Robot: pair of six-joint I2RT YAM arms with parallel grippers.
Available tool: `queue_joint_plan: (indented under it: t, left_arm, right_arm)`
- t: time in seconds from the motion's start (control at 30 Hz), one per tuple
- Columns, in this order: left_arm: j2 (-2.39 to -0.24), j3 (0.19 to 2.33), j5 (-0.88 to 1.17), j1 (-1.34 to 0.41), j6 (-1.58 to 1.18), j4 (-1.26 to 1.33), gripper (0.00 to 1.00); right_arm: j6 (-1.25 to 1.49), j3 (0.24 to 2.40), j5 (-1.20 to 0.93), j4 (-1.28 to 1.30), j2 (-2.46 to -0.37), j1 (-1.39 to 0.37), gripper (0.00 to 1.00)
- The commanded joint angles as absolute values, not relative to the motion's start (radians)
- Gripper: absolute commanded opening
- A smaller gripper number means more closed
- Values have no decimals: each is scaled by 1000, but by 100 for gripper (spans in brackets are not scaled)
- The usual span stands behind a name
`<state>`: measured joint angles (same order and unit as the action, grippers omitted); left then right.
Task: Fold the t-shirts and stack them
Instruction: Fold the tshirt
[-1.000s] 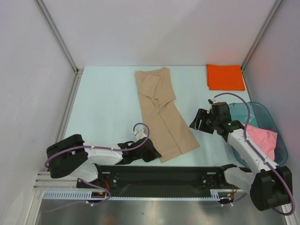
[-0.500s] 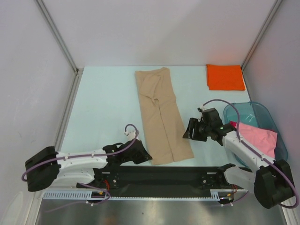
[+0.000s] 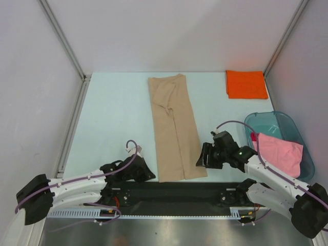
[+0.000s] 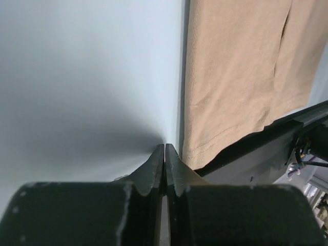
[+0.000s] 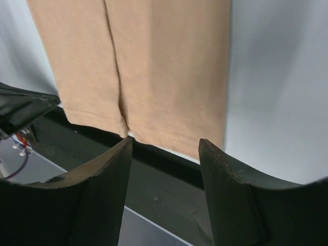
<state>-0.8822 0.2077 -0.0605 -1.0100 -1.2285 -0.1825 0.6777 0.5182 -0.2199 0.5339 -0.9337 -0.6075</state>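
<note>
A pale blue-green counter (image 3: 113, 118) carries a long folded tan cloth t-shirt (image 3: 173, 128) down the centre. At the right edge, a translucent teal plastic tub (image 3: 279, 122) holds a crumpled pink t-shirt (image 3: 279, 154). A folded bright orange t-shirt (image 3: 246, 84) lies upper right. The left pincer (image 4: 164, 149) is closed tip to tip, gripping nothing, beside the tan hem's left corner. The right pincer (image 5: 164, 146) stands open by its right corner.

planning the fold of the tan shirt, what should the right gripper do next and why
Probably lower the right gripper onto the near right corner of the tan t-shirt and close. Its jaws are open over that hem, while the left gripper is shut at the near left corner.
</note>
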Motion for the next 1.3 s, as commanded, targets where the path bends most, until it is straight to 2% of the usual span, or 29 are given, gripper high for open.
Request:
queue_joint_plan:
  t: [0.0, 0.03, 0.13, 0.2, 0.27, 0.5, 0.8, 0.9, 0.97, 1.07, 1.1, 1.13, 1.2, 1.23, 1.27]
  left_arm:
    - [-847, 167, -19, -988, -1196, -198, 9]
    - [-836, 167, -11, -986, -1181, -189, 24]
    - [-790, 179, -9, -988, -1164, -172, 55]
    - [-784, 181, 18, -986, -1164, -147, 62]
    - [-828, 181, 34, -988, -1177, -118, 62]
    - [-978, 175, 60, -1003, -1204, -5, 50]
    - [-1017, 160, 43, -1022, -1244, 58, 37]
    - [-1022, 144, 40, -1032, -1262, 78, 31]
    - [-1022, 138, 40, -1037, -1276, 87, 30]
    - [-1019, 127, 37, -1040, -1289, 87, 22]
    - [-1016, 120, 34, -1040, -1299, 86, 14]
    - [-1011, 117, 29, -1040, -1304, 83, 9]
    - [-983, 117, 18, -1043, -1312, 48, 1]
    - [-970, 118, 3, -1045, -1312, 26, 0]
    - [-959, 123, 2, -1045, -1310, -26, 1]
  right_arm:
    - [753, 496, -164, 598, -917, -638, 60]
    - [758, 491, -149, 607, -914, -644, 59]
    - [778, 489, -77, 655, -894, -657, 59]
    - [794, 474, -54, 661, -877, -655, 59]
    - [804, 450, -63, 637, -876, -650, 59]
    - [808, 387, -74, 583, -893, -640, 54]
    - [773, 354, -126, 505, -884, -618, 47]
    - [773, 338, -161, 480, -900, -621, 43]
    - [778, 325, -173, 474, -904, -621, 38]
    - [790, 313, -175, 482, -882, -626, 34]
    - [790, 311, -175, 483, -873, -626, 32]
    - [790, 310, -176, 486, -865, -626, 25]
    - [787, 311, -196, 489, -845, -632, 15]
    - [791, 313, -202, 494, -839, -637, 6]
    - [796, 314, -204, 497, -831, -652, 3]
